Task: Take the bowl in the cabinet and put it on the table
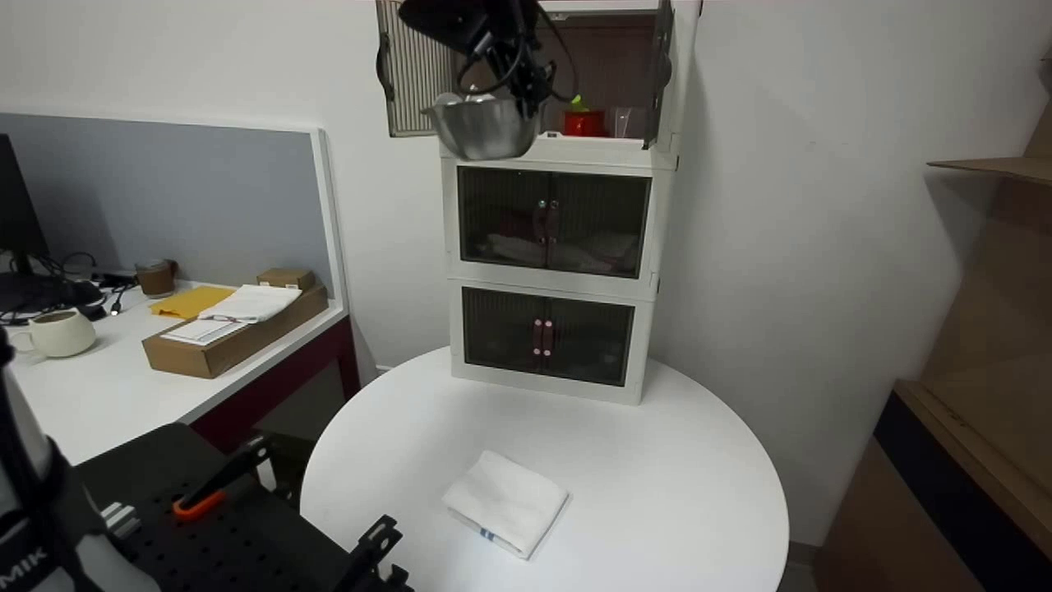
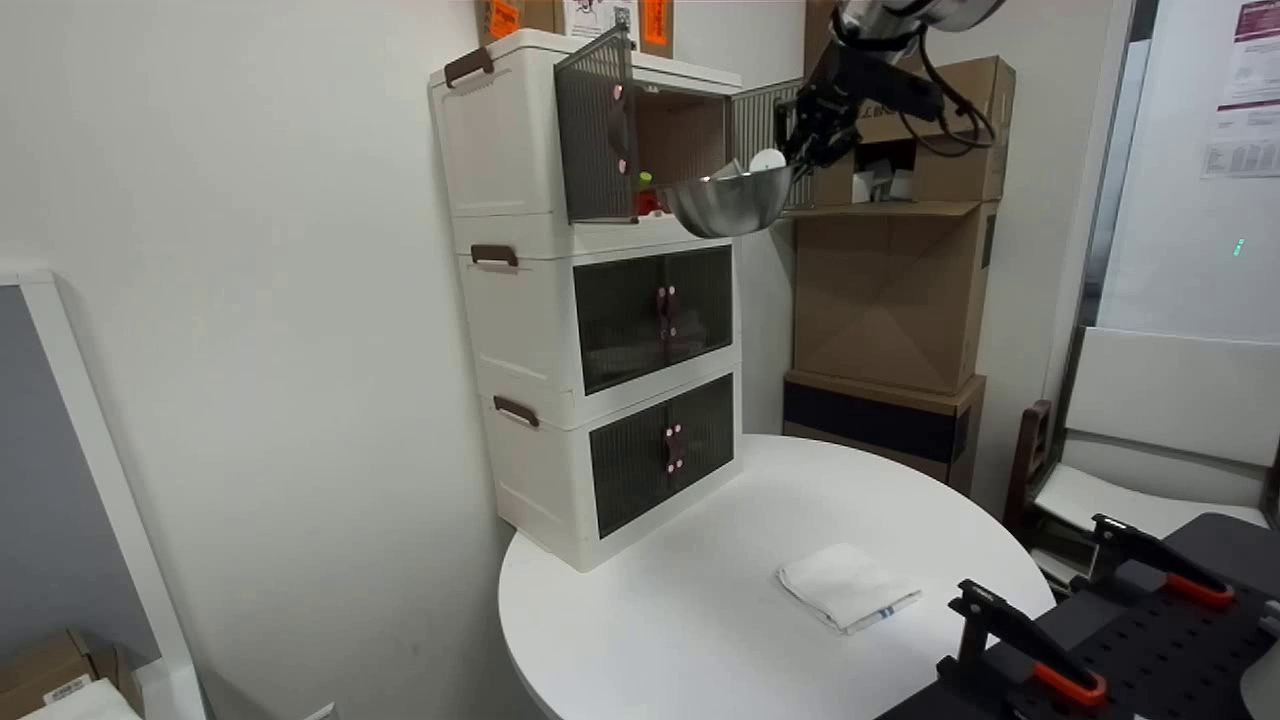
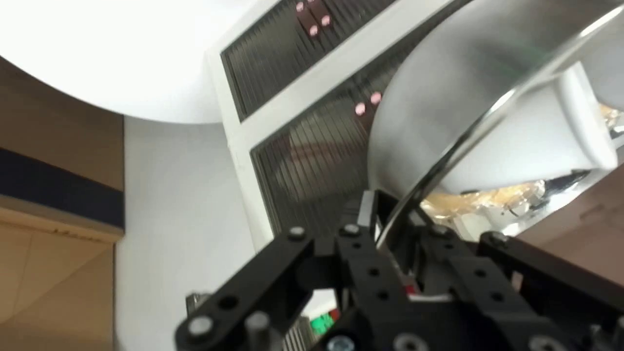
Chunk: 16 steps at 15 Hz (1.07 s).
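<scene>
The silvery-grey bowl [image 1: 485, 131] hangs in the air in front of the cabinet's top compartment. It also shows in an exterior view [image 2: 728, 208] and in the wrist view [image 3: 429, 102]. Inside it are a white cup-like object [image 3: 531, 131] and tan-orange pieces [image 3: 482, 197]. My gripper [image 3: 392, 211] is closed around the bowl's rim, with the rim between its fingers; it shows at the bowl's side in both exterior views [image 1: 528, 97] [image 2: 802, 160]. The white three-tier cabinet [image 1: 555, 281] has its top doors open and lower doors shut. It stands on the round white table [image 1: 657, 469], far below the bowl.
A folded white cloth [image 1: 505, 503] lies on the table. A red pot [image 1: 583, 123] and a clear cup [image 1: 622, 123] stand in the top compartment. The open doors [image 2: 600, 130] jut outward near the bowl. Black clamps [image 2: 1030, 640] sit at the robot's base. Cardboard boxes [image 2: 880, 300] are stacked beyond.
</scene>
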{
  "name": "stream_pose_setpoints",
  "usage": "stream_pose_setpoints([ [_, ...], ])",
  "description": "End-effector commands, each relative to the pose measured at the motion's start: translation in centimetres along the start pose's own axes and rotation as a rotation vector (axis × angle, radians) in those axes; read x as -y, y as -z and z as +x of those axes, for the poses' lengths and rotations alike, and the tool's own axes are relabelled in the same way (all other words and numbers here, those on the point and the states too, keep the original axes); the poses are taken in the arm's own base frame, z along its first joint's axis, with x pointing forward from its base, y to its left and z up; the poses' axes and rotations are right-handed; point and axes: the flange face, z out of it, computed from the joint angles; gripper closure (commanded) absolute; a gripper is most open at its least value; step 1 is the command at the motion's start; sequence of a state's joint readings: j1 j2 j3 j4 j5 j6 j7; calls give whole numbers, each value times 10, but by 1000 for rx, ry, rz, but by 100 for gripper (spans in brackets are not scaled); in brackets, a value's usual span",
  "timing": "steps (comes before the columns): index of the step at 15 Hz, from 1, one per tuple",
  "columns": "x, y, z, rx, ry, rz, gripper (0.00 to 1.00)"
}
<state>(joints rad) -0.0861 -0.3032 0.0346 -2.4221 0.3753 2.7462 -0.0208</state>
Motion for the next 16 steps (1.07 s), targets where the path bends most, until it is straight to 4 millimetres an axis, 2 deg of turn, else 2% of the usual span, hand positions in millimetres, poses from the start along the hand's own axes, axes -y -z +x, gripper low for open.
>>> stream_pose_setpoints([
  [1, -15, -18, -80, 110, 124, 60, 98],
  [4, -35, -67, -130, 221, 215, 38, 98],
  [7, -68, -104, -153, 245, 267, -43, 98],
  [10, -110, -130, -157, 256, 262, -119, 98],
  [12, -133, -141, -154, 259, 243, -149, 98],
  [16, -155, -156, -140, 243, 194, -114, 98],
])
